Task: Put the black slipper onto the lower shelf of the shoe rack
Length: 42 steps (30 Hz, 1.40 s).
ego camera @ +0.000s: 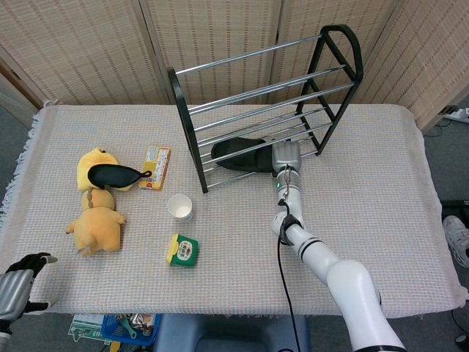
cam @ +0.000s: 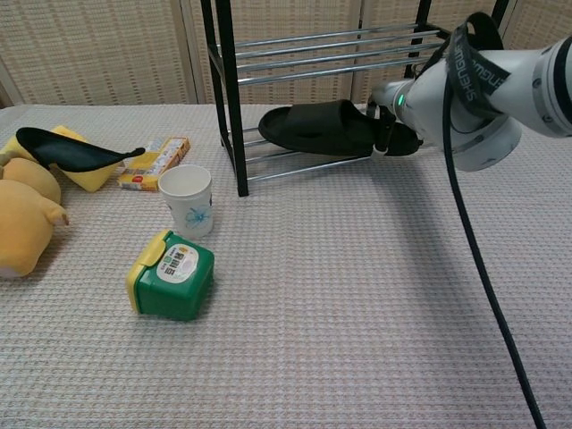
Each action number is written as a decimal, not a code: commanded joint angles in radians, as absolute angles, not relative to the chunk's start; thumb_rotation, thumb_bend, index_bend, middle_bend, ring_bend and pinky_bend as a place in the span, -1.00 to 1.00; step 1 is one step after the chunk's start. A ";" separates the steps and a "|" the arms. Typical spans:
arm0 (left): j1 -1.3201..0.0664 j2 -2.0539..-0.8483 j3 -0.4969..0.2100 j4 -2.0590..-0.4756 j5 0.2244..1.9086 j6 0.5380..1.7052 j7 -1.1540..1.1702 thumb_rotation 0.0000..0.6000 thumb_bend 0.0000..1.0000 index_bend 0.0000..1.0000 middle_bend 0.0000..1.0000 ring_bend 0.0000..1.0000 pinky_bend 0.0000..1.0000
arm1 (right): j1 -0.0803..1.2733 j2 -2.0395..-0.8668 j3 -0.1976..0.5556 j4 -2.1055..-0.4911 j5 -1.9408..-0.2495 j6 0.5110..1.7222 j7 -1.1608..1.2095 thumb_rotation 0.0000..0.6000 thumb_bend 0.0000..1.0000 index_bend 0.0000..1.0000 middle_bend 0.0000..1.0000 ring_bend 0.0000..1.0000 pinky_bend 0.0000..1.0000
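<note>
The black slipper (ego camera: 236, 152) (cam: 313, 128) lies lengthwise over the rails of the lower shelf of the black-framed shoe rack (ego camera: 186, 128) (cam: 224, 98), toe towards the rack's left post. My right hand (ego camera: 286, 157) (cam: 391, 134) grips its heel end at the front of the shelf; the fingers are partly hidden behind the slipper. Whether the sole fully rests on the rails I cannot tell. My left hand (ego camera: 17, 288) hovers at the table's near left corner, fingers apart and holding nothing, and is absent from the chest view.
Left of the rack sit a paper cup (ego camera: 180, 207) (cam: 186, 198), a green box (ego camera: 182, 250) (cam: 172, 274) and a yellow carton (ego camera: 155, 166) (cam: 154, 162). Yellow plush toys (ego camera: 97, 220) (cam: 25, 223) carry a flat black item (ego camera: 114, 174) (cam: 67, 148).
</note>
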<state>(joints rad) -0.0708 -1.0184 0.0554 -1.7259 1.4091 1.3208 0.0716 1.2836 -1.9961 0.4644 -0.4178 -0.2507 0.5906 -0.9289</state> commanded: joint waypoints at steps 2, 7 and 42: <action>-0.070 -1.015 0.058 -1.731 1.410 1.318 0.066 1.00 -0.70 -0.44 -0.55 -0.63 -0.49 | 1.283 -2.004 0.480 -0.402 -0.275 0.573 -0.910 1.00 -0.32 -1.00 -0.72 -0.83 -0.41; -0.071 -1.013 0.059 -1.733 1.414 1.316 0.065 1.00 -0.70 -0.44 -0.55 -0.63 -0.49 | 1.265 -1.989 0.486 -0.421 -0.323 0.561 -0.867 1.00 -0.32 -1.00 -0.82 -0.91 -0.50; -0.070 -1.005 0.063 -1.755 1.415 1.314 0.077 1.00 -0.70 -0.44 -0.55 -0.63 -0.49 | 1.176 -1.882 0.394 -0.514 -0.366 0.507 -0.850 1.00 0.14 -1.00 -0.74 -0.95 -0.68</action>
<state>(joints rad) -0.0699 -1.0053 0.0628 -1.7544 1.4156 1.3136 0.0767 1.1676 -1.8736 0.3946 -0.5296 -0.3718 0.5191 -0.8511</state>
